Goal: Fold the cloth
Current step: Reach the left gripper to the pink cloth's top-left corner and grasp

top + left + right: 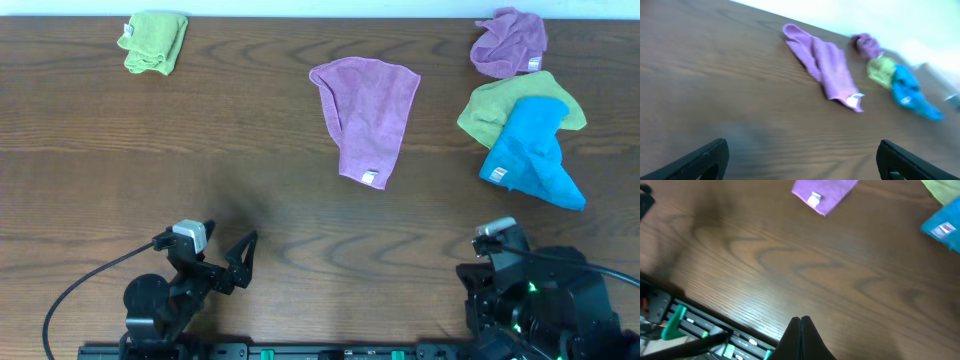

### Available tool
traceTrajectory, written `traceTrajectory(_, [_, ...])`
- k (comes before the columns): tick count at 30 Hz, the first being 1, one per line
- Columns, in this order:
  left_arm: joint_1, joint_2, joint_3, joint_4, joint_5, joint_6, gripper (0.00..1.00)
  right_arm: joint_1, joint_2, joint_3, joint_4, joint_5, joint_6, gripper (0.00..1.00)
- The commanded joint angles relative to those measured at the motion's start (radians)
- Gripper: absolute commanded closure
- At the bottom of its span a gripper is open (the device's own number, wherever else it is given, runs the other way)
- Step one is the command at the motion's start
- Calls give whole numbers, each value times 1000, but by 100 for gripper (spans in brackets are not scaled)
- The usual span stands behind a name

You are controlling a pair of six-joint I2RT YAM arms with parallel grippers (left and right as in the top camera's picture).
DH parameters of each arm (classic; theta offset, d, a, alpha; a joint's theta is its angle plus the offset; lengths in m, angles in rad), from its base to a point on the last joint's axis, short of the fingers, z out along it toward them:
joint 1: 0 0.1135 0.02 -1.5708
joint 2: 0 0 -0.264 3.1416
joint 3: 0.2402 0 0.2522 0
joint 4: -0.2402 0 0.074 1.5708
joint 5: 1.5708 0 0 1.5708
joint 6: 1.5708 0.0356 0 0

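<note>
The left tool (802, 167) is released: in the left wrist view its two dark fingertips (702, 159) stand wide apart at the bottom corners, with only bare brown counter (715, 75) between them, and they grip nothing. In the overhead view this tool (205, 258) sits at the near edge of the counter, well apart from every cloth. The right tool (800, 330) is clenched, with its fingers pressed together into a single dark point above the wood grain and nothing between them. From overhead it is tucked low at the near right edge, mostly hidden by its own arm. The central purple cloth (365, 115) lies spread but loosely rumpled in the middle of the counter, towards the far side. It is broad at the top and narrows towards a white tag (368, 178) at its near corner, and neither tool touches it. At the far right a bunched purple cloth (510, 42) sits near a green cloth (495, 110), and a blue cloth (535, 150) lies partly over the green one. A pale green cloth (153, 42) lies folded at the far left corner.
</note>
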Motion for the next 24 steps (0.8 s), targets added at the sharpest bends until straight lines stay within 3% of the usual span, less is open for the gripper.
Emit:
traceTrajectory(1, [-3, -5, -13, 16, 92, -210, 5, 7, -4, 1, 24, -34, 26, 98])
traceTrajectory(8, [-4, -6, -13, 64, 117, -375, 4, 7, -3, 0, 67, -29, -4, 98])
traceTrajectory(10, [-5, -5, -13, 236, 219, -346, 4, 7, -3, 0, 74, -30, -10, 98])
traceTrajectory(13, [-5, 34, 3, 309, 148, -342, 4, 7, -3, 0, 113, -30, -31, 99])
traceTrajectory(19, [-5, 309, 49, 438, 134, -240, 4, 7, 14, 0, 203, -14, -31, 98])
traceTrajectory(22, [-12, 547, 165, 436, 137, -108, 4, 7, 41, 0, 226, -6, -31, 98])
traceTrajectory(24, [-37, 737, 286, 418, 133, -2, 4, 7, 59, 0, 254, -6, -31, 92])
